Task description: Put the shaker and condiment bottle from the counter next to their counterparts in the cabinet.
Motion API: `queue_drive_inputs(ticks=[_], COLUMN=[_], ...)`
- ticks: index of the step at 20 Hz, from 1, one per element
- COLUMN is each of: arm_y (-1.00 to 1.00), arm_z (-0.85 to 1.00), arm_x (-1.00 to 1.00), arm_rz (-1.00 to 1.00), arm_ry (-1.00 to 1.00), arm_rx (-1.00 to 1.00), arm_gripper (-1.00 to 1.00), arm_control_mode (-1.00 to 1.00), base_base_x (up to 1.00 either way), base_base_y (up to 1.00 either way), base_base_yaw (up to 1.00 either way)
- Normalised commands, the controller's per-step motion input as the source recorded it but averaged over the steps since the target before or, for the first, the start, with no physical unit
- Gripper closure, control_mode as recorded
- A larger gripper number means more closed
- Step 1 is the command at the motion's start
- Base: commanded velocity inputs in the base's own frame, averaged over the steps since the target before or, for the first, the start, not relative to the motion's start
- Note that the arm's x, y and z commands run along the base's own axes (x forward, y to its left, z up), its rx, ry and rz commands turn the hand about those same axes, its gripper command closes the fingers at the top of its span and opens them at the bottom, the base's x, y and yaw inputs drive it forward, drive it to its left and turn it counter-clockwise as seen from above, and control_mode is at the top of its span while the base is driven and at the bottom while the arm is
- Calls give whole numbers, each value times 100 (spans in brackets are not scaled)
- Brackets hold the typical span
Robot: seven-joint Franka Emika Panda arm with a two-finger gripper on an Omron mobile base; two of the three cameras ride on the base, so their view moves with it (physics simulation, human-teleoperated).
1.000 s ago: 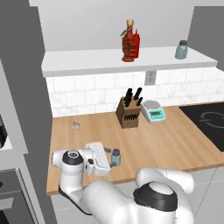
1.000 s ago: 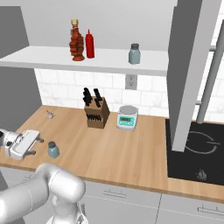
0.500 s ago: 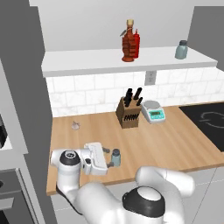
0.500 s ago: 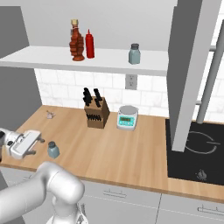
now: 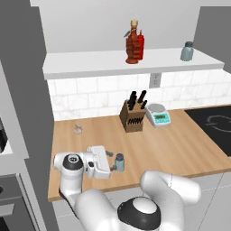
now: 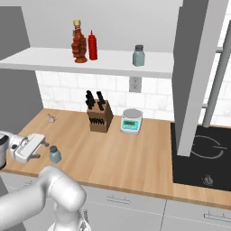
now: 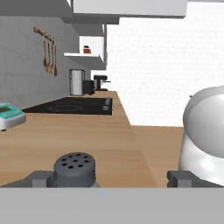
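Your two base views give you the layout: the shaker (image 5: 119,162) stands upright on the counter (image 5: 180,149) near its front edge, just beside the gripper (image 5: 109,161), which lies low and level over the wood; up on the cabinet (image 5: 90,63) shelf the condiment bottle (image 5: 131,43) sits touching or nearly touching the red squeeze bottle (image 5: 140,45), with the greenish shaker (image 5: 187,51) well apart toward the other end; a knife block (image 5: 132,116) and a small scale (image 5: 159,114) stand by the tiled wall.

Your hand view adds what those miss: the shaker's perforated dark cap (image 7: 75,168), seen close and low, sitting nearer one fingertip (image 7: 40,178) than the other; the scale (image 7: 8,116) at the far edge.

Jaws stand fully apart; you can see nothing clamped between them; whether a finger touches the shaker cannot be told.
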Motion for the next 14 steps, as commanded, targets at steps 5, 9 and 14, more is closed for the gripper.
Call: queue_drive_inputs(ticks=[5,9,14], arm_y=[-12,-9,-1], arm_z=[-14,-9,-18], arm_x=[7,18,23], arm_rz=[0,0,0], arm_ry=[0,0,0], arm_rx=[0,0,0], arm_gripper=[-100,-100,-100], arm_control_mode=[-100,-100,-100], base_base_x=[0,0,0], base_base_y=[0,0,0], base_base_yaw=[0,0,0])
